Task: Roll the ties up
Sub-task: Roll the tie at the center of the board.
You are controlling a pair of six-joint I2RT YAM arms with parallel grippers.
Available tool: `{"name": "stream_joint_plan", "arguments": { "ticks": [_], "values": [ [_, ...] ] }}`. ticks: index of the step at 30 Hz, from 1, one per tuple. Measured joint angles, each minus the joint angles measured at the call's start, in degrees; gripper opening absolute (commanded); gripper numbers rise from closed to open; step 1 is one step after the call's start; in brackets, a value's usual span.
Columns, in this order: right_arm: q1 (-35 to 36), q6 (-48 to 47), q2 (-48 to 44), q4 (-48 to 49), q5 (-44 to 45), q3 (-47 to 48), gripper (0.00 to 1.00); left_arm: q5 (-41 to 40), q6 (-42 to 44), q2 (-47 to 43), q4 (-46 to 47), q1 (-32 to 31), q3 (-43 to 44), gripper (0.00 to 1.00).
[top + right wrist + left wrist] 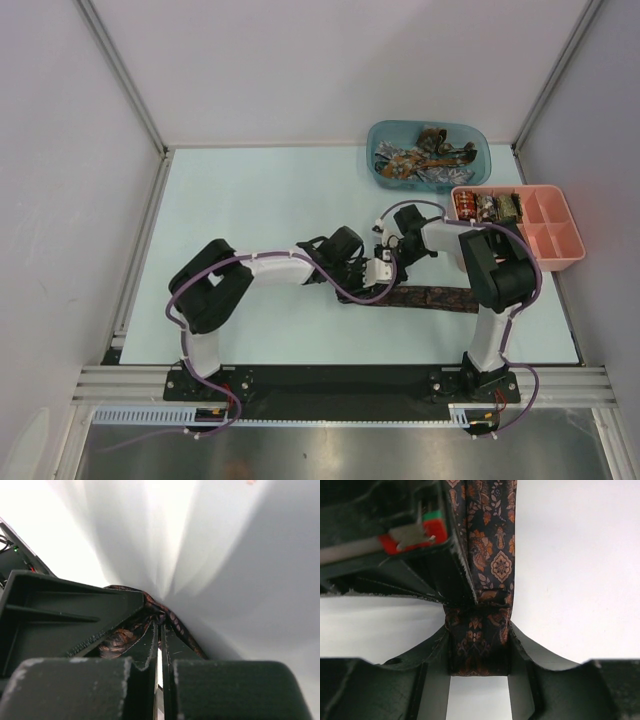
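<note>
Landmark for all positions: pink tray (pixel 565 262), rigid plastic, rectangular, split into square compartments.

- Working tie (pixel 495 555): dark woven fabric with orange-brown paisley and medallion figures, a slight sheen on the weave. It lies flat as a long narrow strip on the pale table (pixel 250 200), just on the arm-base side of the tray. It runs from close to the tray's near-left corner away to the left, and the right arm's elbow hides part of it.
- The strip's end farthest from the tray is doubled back into a short, thick fold.
- Left claw (pixel 479 640): closed on that fold. The fabric fills the whole gap, and its edges sit against both matte black fingers (pixel 522 650).
- Right claw (pixel 160 630): fingers drawn together, with only a bright sliver between the flat black pads. The tips rest on the tie at the crease, right against the left claw. I cannot tell whether any cloth is pinched between them.
- Compartments on the tray's far-left side hold rolled ties (pixel 485 207), small tight patterned cylinders.
- Blue tub (pixel 478 135): translucent plastic with rounded corners, just beyond the tray's far-left corner. It holds a crumpled heap of loose ties (pixel 425 158) in brown, grey and gold.
</note>
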Motion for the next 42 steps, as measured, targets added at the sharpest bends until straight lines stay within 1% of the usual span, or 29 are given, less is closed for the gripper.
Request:
{"name": "stream_joint_plan", "arguments": {
  "ticks": [1,2,5,7,10,13,15,17,18,19,21,26,35,37,38,39,40,41,42],
  "values": [
    [0.2,0.2,0.1,0.2,-0.3,0.1,0.0,-0.7,0.8,0.0,-1.5,-0.3,0.7,0.41],
    [0.3,0.5,0.2,0.5,-0.6,0.1,0.02,-1.6,1.5,0.1,-3.1,-0.7,1.5,0.4],
    [0.2,0.7,0.4,0.6,-1.3,0.1,0.13,-4.9,4.0,1.2,-7.0,-2.5,4.0,0.37],
    [-0.3,0.0,0.4,-0.1,-1.9,0.2,0.2,-6.8,5.3,2.3,-9.9,-3.5,6.2,0.36],
    [-2.1,-2.6,0.7,-3.9,-2.5,1.6,0.27,-8.3,6.6,3.8,-13.5,-4.5,9.2,0.36],
    [-5.1,-5.7,0.8,-9.0,-3.2,4.0,0.28,-9.3,7.8,4.7,-15.8,-4.9,10.9,0.36],
    [-6.9,-7.5,0.7,-11.1,-3.8,4.6,0.35,-9.4,7.9,5.2,-17.0,-5.0,11.8,0.37],
    [-8.5,-8.6,0.2,-12.9,-4.1,4.5,0.35,-9.4,7.9,5.7,-18.0,-5.0,12.6,0.37],
    [-9.2,-9.2,-0.2,-13.7,-4.5,4.3,0.4,-9.4,7.9,5.9,-18.4,-5.0,13.0,0.38],
    [-9.7,-9.6,-0.8,-14.4,-5.0,4.1,0.42,-9.4,7.9,6.1,-18.9,-5.0,13.4,0.38],
    [-10.1,-9.8,-2.4,-14.8,-6.4,3.3,0.44,-9.3,7.9,6.4,-19.4,-5.0,13.9,0.4],
    [-8.9,-8.3,-4.8,-13.0,-9.6,0.7,0.43,-9.0,7.8,6.6,-19.6,-4.9,14.1,0.45],
    [-5.1,-1.8,-3.3,-4.0,-11.8,-3.2,0.42,-8.1,7.8,6.7,-19.5,-4.4,14.1,0.47],
    [-4.8,-0.7,-3.1,-2.2,-12.4,-3.8,0.37,-8.0,7.7,6.7,-19.5,-4.4,14.1,0.48],
    [-4.8,-0.2,-3.1,-1.3,-12.5,-4.2,0.33,-7.9,7.8,6.7,-19.4,-4.3,14.1,0.48],
    [-4.8,0.3,-3.0,-0.5,-12.5,-4.5,0.2,-7.8,7.8,6.7,-19.4,-4.3,14.1,0.48],
    [-4.7,0.8,-3.0,0.3,-12.6,-4.7,0.15,-7.7,7.8,6.7,-19.4,-4.3,14.1,0.48],
    [-4.6,1.1,-3.0,1.0,-12.8,-4.9,0.03,-7.6,7.8,6.7,-19.4,-4.3,14.0,0.49],
    [-4.6,1.3,-3.0,1.4,-13.0,-5.0,0.0,-7.6,7.8,6.7,-19.4,-4.3,14.0,0.5]
  ]
}}
